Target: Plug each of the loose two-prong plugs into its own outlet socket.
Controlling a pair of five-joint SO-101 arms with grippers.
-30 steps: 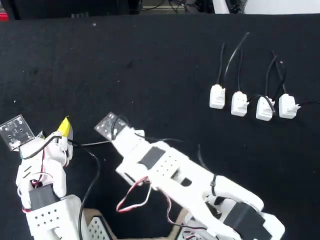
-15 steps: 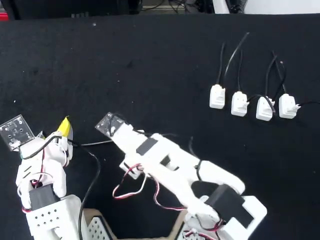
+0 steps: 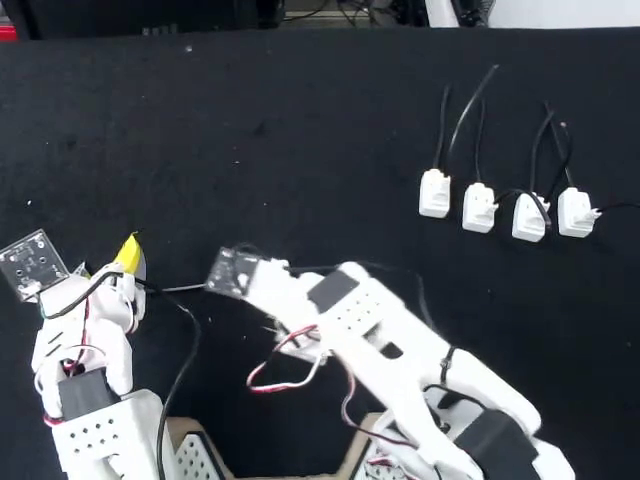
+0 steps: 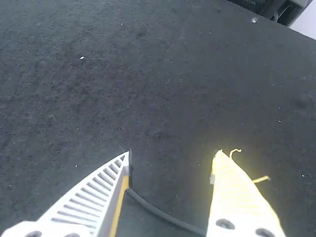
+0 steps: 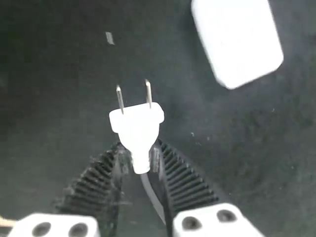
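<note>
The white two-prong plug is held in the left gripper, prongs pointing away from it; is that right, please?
Not quite: the right gripper holds the white two-prong plug, prongs pointing away from it, as the right wrist view shows.

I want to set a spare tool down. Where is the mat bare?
Bare: the mat at far left and middle, left of the four white sockets. Crowded: around those corded sockets, and the near edge by the left gripper and the right gripper holding a plug.
</note>
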